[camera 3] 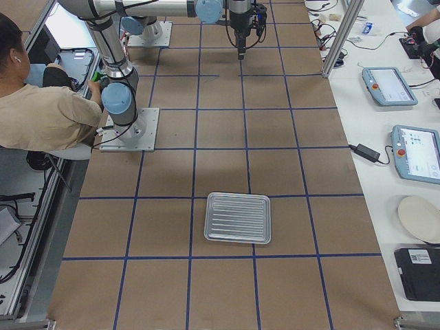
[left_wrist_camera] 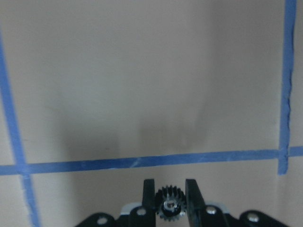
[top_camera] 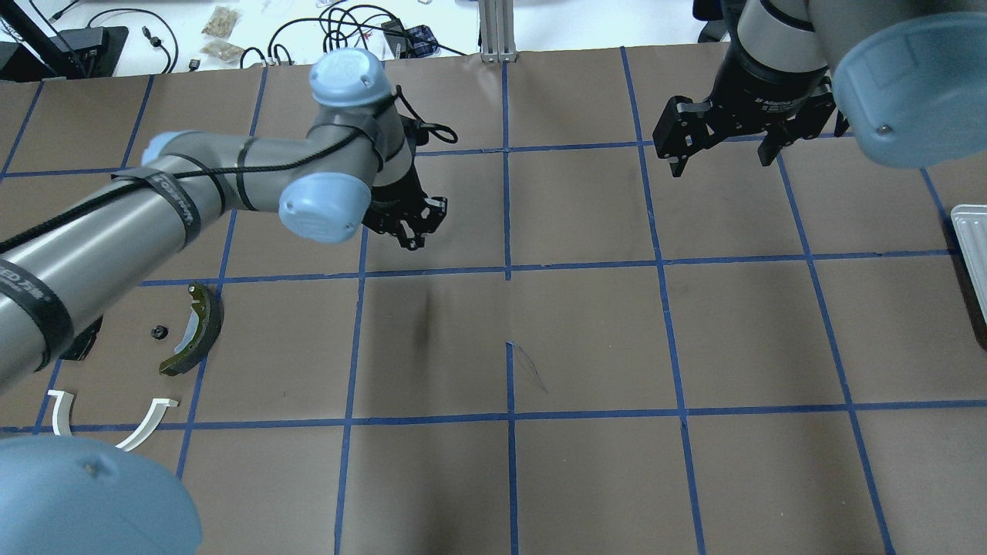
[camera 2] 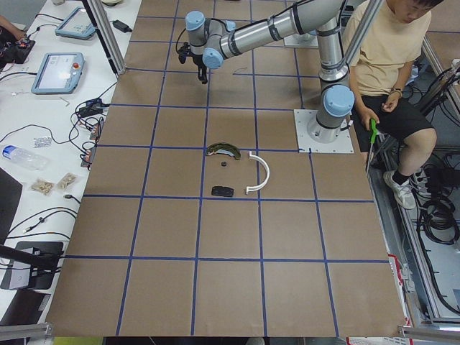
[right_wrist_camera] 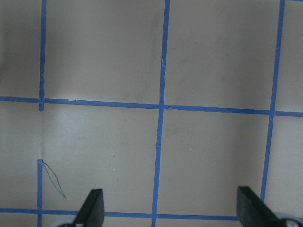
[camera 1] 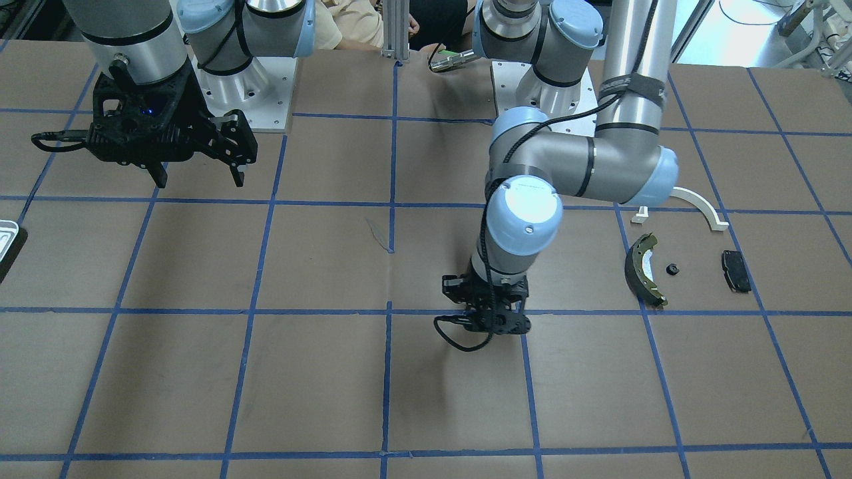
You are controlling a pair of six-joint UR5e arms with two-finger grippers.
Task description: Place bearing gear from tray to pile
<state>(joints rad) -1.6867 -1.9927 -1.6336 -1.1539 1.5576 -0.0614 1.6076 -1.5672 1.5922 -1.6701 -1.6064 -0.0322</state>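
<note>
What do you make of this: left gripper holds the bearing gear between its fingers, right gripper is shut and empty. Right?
Not quite. The right gripper is open, not shut: the right wrist view shows its fingers spread wide with nothing between. The left gripper does hold the bearing gear between its fingers.

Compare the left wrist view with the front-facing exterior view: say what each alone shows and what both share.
Only the left wrist view: a small toothed bearing gear clamped in the left gripper. Only the front-facing view: the pile's brake shoe, white arc, black pad and small black ring, the open right gripper and a tray corner. Both: the left gripper and the brown table with blue tape lines.
</note>
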